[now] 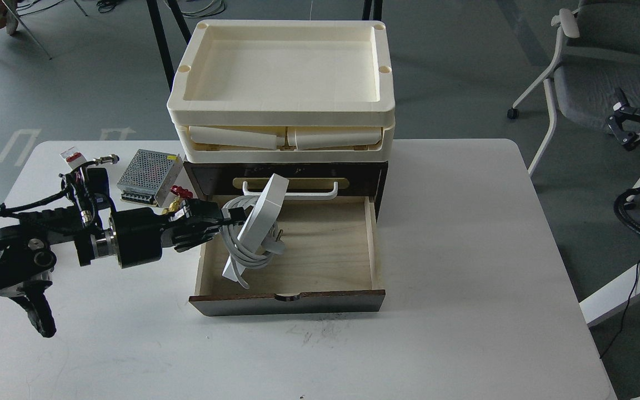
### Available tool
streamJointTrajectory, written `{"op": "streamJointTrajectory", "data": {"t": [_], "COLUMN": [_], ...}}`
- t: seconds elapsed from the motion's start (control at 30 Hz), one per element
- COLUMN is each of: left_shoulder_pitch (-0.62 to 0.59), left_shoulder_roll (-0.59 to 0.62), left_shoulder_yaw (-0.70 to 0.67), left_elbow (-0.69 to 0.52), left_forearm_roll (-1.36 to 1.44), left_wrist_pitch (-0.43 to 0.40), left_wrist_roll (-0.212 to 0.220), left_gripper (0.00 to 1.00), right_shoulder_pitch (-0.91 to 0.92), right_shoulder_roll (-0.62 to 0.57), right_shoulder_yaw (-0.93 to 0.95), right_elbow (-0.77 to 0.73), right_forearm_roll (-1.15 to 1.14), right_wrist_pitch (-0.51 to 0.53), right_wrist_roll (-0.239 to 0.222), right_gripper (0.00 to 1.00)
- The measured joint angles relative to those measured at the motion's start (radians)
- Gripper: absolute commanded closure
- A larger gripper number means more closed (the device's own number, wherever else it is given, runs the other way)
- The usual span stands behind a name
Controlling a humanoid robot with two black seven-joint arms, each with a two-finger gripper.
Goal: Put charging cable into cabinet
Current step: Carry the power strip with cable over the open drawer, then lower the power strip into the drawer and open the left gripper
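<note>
Left gripper (pixel 234 218) grips charging cable (pixel 261 214) (tilted) over cabinet (pixel 292 303) drawer

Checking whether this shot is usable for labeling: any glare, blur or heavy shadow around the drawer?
Head view: even, soft light; sharp throughout, the power strip and left gripper included; only faint shadow inside the drawer; mild sheen on the white table, no blown-out glare.

Left gripper (pixel 230 220) holds charging cable (pixel 259 219) over cabinet (pixel 292 303).
</note>
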Motion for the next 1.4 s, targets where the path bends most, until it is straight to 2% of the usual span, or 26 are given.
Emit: {"op": "streamJointTrajectory", "data": {"t": [0.23,0.5,0.73,0.87,1.03,1.07,1.1,1.13,1.4], "left_shoulder_pitch": [0.014,0.023,0.050,0.059,0.065,0.066,0.070,0.074,0.091], "left_shoulder_roll": [-0.062,-0.102,-0.186,-0.223,-0.263,-0.271,-0.277,-0.282,-0.331], "left_shoulder_yaw": [0.007,0.011,0.011,0.012,0.012,0.013,0.013,0.013,0.012], "left_elbow": [0.054,0.090,0.152,0.184,0.221,0.226,0.230,0.231,0.234], "left_forearm_roll": [0.005,0.031,0.074,0.075,0.075,0.076,0.076,0.076,0.075], "left_wrist_pitch": [0.053,0.074,0.121,0.123,0.123,0.123,0.123,0.123,0.123], "left_wrist_roll": [0.000,0.000,0.000,0.000,0.000,0.000,0.000,0.000,0.000], "left_gripper": [1.00,1.00,0.95,0.81,0.74,0.68,0.50,0.41,0.31], "right_shoulder_pitch": [-0.008,-0.020,-0.023,-0.027,-0.032,-0.032,-0.033,-0.035,-0.048], "right_shoulder_roll": [0.001,0.001,0.000,0.000,0.000,0.000,0.000,0.000,0.000], "right_shoulder_yaw": [0.002,0.007,0.007,0.007,0.012,0.013,0.013,0.013,0.014], "right_elbow": [0.000,0.000,0.000,0.000,0.000,0.000,0.000,0.000,0.000], "right_forearm_roll": [0.000,0.000,0.000,0.001,0.002,0.002,0.002,0.002,0.002], "right_wrist_pitch": [0.000,0.000,0.000,0.000,0.000,0.000,0.000,0.000,0.000], "right_wrist_roll": [0.001,0.003,0.009,0.009,0.009,0.009,0.009,0.009,0.009], "right_gripper": [0.00,0.00,0.00,0.00,0.00,0.00,0.00,0.00,0.00]}}
